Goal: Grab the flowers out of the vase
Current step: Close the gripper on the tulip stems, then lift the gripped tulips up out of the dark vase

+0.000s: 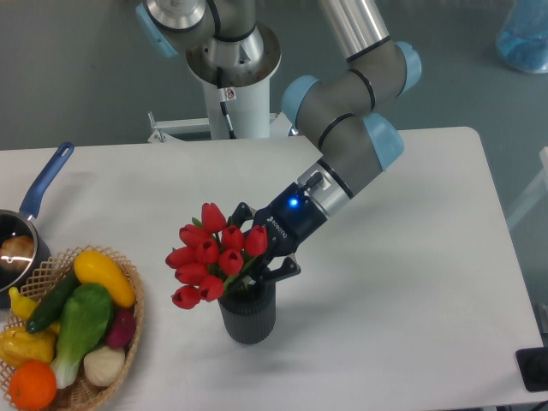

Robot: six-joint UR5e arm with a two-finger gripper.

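Note:
The flowers [210, 255], a bunch of red tulip buds with green leaves, stand in the dark grey ribbed vase [248, 314] at the table's front middle and lean to the left. My gripper [253, 251] reaches in from the right, just above the vase's mouth. Its black fingers [286, 271] sit one behind and one in front of the stems, still spread apart, so it looks open. The fingertips and the stems between them show to the right of the buds.
A wicker basket [128, 342] of vegetables and fruit sits at the front left. A blue-handled saucepan [38, 193] lies at the left edge. The robot's base [233, 94] stands behind the table, and a blue bottle [524, 34] shows at top right.

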